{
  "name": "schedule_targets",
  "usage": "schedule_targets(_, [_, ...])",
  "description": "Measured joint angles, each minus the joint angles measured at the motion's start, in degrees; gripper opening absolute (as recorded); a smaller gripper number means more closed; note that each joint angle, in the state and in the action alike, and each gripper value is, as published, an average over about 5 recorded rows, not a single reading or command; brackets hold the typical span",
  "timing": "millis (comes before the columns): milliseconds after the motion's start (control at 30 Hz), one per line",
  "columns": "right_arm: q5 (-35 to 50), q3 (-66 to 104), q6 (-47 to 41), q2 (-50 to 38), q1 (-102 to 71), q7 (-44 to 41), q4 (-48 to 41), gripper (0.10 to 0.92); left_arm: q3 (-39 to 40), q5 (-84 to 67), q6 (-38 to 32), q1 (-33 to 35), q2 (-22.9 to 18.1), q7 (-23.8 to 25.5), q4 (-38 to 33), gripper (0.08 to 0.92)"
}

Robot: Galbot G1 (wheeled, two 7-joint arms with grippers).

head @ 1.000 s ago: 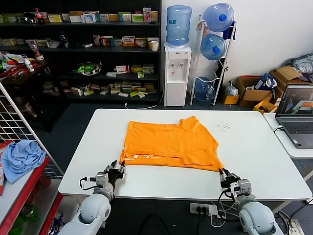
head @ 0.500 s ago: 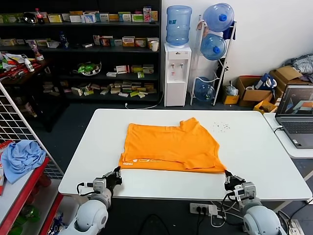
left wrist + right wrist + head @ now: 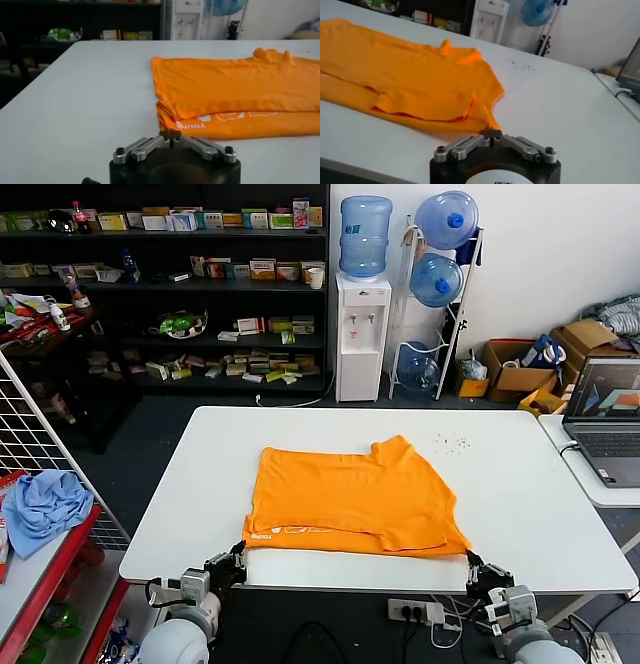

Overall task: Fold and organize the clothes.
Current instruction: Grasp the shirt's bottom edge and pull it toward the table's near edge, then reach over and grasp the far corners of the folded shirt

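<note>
Shirt (image 3: 355, 496): the orange T-shirt lies folded once near the middle of the desk (image 3: 530, 484), its hem edge close to the near edge, lettering showing along that border. Your left end effector (image 3: 228, 565) sits closed at the near edge by the shirt's left corner; your right end effector (image 3: 484, 572) sits closed at the near edge by the right corner. Both appear to grip cloth, and the right fingertips sit very close to the corner. Pull both back evenly, so the fold stays flat. The shirt's long axis runs parallel to the near edge; its neck opening points toward the far right corner.
</note>
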Motion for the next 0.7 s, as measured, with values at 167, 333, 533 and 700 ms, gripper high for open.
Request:
schedule_targets(167, [1.22,0.51,-1.07,-0.61,-1.32,0.88,1.97,0.267,-0.50,0.46,0.89,2.06,1.10,-0.04,-2.37,0.180])
schedule_targets(333, [3.63,1.39,-2.52,-1.70,-1.78,2.12,3.72,0.415,-0.91,0.41,2.01,2.94,2.04,-0.30,-4.17,0.319])
schedule_targets(533, [6.94,1.79,-1.84,-3.57,-0.58,2.79,4.09,0.588,-1.24,0.12,1.92,2.79,2.67,-0.16,-5.30,0.492])
schedule_targets(700, [10.12,1.08,0.11,-5.15,3.71,2.59,1.51,0.718,-0.78,0.33,-0.30,0.28,2.14,0.57,-4.26,0.640])
